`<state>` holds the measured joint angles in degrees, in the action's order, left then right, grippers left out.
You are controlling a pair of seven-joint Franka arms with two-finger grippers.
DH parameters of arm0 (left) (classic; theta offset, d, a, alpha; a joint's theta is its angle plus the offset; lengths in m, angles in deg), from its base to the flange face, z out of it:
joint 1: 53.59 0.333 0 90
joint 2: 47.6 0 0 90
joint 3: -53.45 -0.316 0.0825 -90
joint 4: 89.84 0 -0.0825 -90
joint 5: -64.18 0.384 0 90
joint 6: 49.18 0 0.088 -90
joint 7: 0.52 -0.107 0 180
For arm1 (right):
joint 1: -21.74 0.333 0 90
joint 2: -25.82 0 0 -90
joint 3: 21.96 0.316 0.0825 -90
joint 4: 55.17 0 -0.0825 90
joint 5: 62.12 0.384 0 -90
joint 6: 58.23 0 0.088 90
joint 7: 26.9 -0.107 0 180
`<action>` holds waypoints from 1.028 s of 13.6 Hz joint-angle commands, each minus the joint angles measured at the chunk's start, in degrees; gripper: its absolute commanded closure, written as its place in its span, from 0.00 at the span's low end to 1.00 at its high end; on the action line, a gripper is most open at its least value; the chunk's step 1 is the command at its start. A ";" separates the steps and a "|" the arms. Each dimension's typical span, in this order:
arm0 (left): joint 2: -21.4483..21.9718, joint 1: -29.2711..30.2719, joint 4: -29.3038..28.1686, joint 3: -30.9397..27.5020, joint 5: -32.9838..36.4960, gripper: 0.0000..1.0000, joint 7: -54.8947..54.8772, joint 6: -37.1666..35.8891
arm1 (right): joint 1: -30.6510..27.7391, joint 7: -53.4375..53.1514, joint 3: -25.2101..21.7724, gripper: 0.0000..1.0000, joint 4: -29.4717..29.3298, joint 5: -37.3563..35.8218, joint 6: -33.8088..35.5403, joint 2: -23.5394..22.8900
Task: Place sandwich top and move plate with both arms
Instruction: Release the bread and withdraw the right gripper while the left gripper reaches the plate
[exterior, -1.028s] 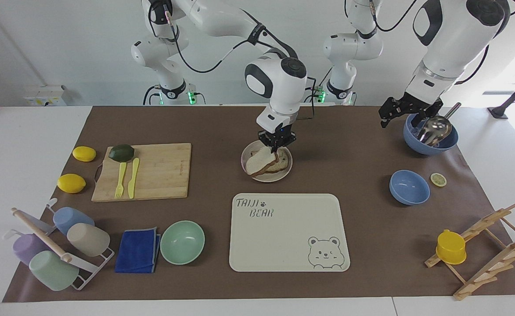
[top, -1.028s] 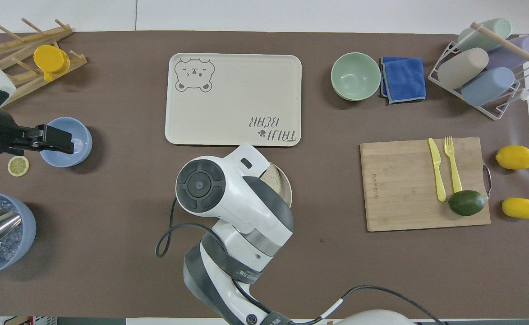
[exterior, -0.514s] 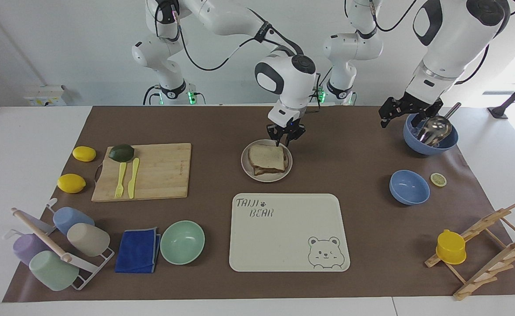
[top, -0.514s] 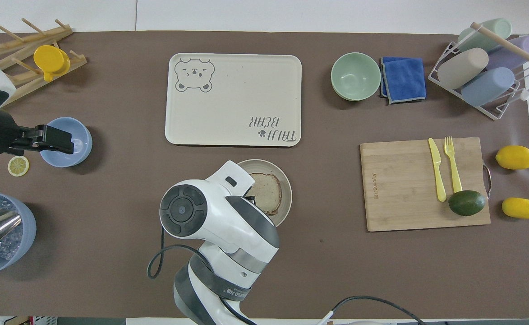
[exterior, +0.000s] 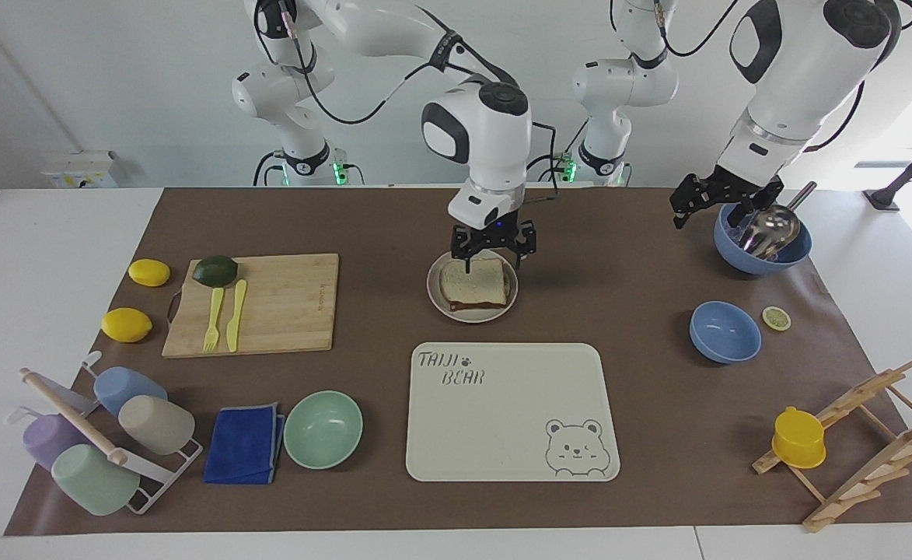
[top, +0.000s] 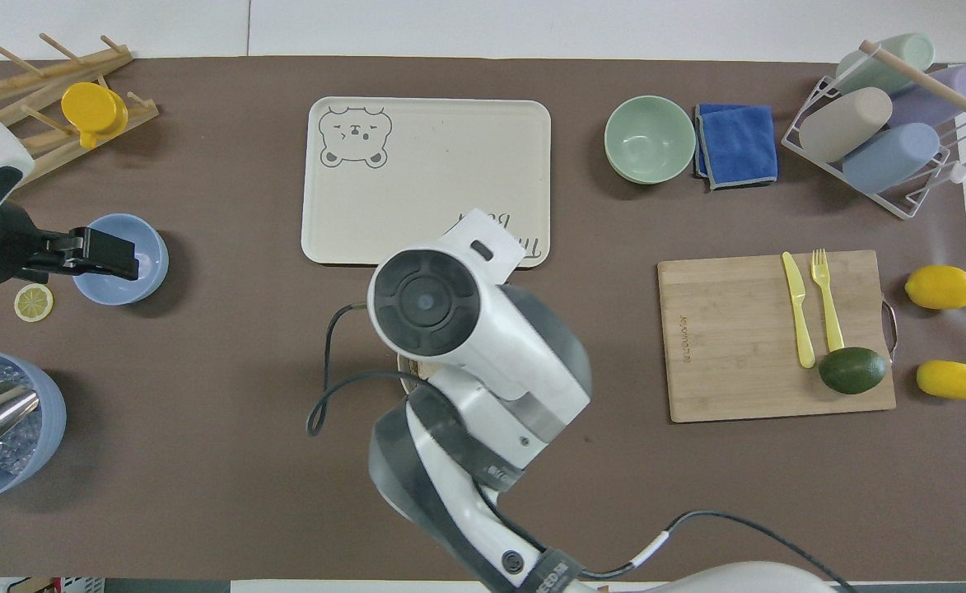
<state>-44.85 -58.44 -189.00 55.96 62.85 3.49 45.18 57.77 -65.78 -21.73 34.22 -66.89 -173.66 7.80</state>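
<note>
The sandwich top (exterior: 473,280) lies flat on top of the stack on the small round plate (exterior: 471,316), mid-table and nearer to the robots than the bear tray. My right gripper (exterior: 496,257) hangs open and empty well above the plate's tray-side edge, its fingers spread about as wide as the slice. In the overhead view the right arm (top: 450,329) hides the plate and bread. My left gripper (exterior: 704,198) waits in the air near the small blue bowl (exterior: 735,253) at the left arm's end; it also shows in the overhead view (top: 95,251).
The bear-print tray (exterior: 511,412) lies beside the plate, farther from the robots. A metal scoop (exterior: 770,229) sits in the large blue bowl. Also here: a small blue bowl (exterior: 725,332), a mint bowl (exterior: 323,429) and a cutting board (exterior: 269,303) with cutlery.
My right gripper let go of the tilted bread slice, which now lies flat on the stack. The gripper rose, turned and opened wide over the plate. The left arm has not moved.
</note>
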 commanded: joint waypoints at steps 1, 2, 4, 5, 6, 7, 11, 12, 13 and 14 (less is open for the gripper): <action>2.96 -2.51 -7.68 0.40 -0.42 0.00 3.26 4.76 | -5.78 5.11 0.48 0.00 -1.47 0.63 8.16 5.62; 3.75 -4.27 -11.19 0.40 -2.26 0.00 5.02 8.17 | -8.67 7.22 0.47 0.00 -4.80 0.98 14.03 5.98; 4.29 -8.21 -18.04 0.40 -4.99 0.00 8.88 15.20 | -14.21 16.42 0.48 0.00 -10.79 0.99 24.33 5.98; 3.76 -10.77 -20.77 0.40 -5.26 0.00 11.08 18.54 | -17.19 19.86 0.47 0.00 -12.11 1.34 27.25 6.24; 2.97 -12.36 -23.06 0.40 -5.70 0.00 11.53 21.97 | -20.53 22.07 0.47 0.00 -11.69 1.25 29.02 7.73; 1.92 -14.03 -25.18 0.40 -7.53 0.00 11.54 24.88 | -23.17 24.44 0.56 0.00 -10.73 1.34 30.69 8.35; -0.81 -19.75 -32.57 0.40 -11.84 0.00 11.63 36.57 | -29.87 36.84 0.48 0.00 -3.20 1.69 35.28 13.52; -0.90 -19.84 -33.62 0.40 -13.25 0.00 11.63 38.25 | -29.79 36.86 0.39 0.00 0.32 1.69 34.49 16.07; -1.07 -20.28 -34.24 0.40 -13.44 0.00 11.63 39.48 | -29.88 37.03 0.39 0.00 2.01 1.69 33.70 17.22; -1.95 -21.24 -34.34 0.40 -13.96 0.00 11.63 40.10 | -29.88 37.38 -0.22 0.00 3.50 1.60 32.56 18.28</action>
<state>-46.96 -77.85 -221.73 57.25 50.40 14.65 82.78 28.20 -29.60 -22.00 30.65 -66.79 -138.24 20.68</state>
